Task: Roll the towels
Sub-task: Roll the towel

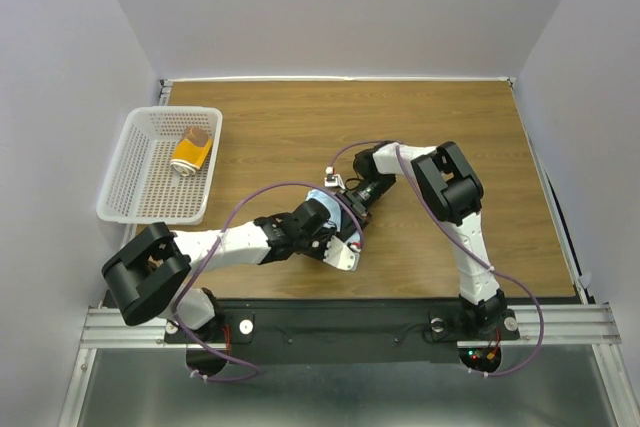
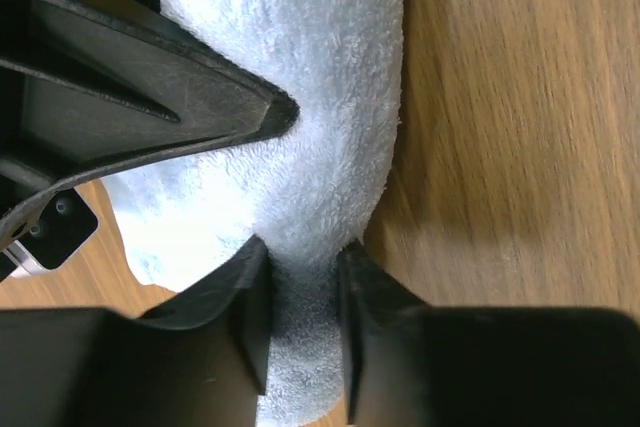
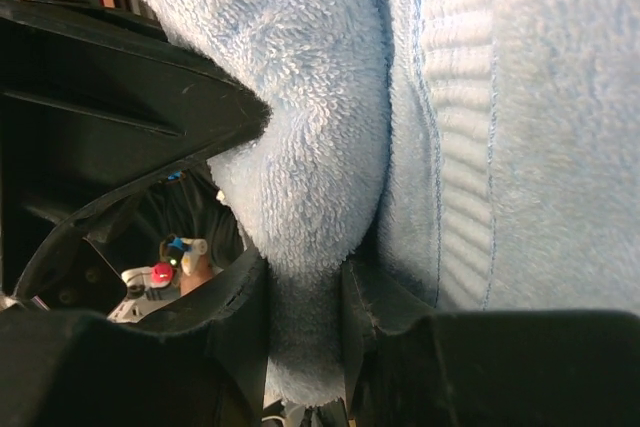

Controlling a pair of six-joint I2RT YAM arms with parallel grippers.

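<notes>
Your one relation to watch is that the light blue towel (image 2: 320, 97) lies between your two arms, near the middle of the tabletop (image 1: 300, 127). Neither arm is nearer. The left end effector (image 2: 300, 277) comes at it from the near left and is clenched on a ridge of the terry cloth, which bulges up between its fingers. The right end effector (image 3: 305, 277) comes from the far right and is pinched on a fold of the same towel in the same way.

In each wrist view the cloth runs straight out from the fingertips, away from the camera, so the bundle's length appears to lie along the line joining the two grips. From above, the wrists cover nearly all of it, and you cannot confirm the axis there.

I judge that any further rolling must turn about that shared line, with both grips moving together.

The mustard-yellow towel (image 1: 190, 153) lies rolled in the white basket (image 1: 130, 162), well apart at the left.
</notes>
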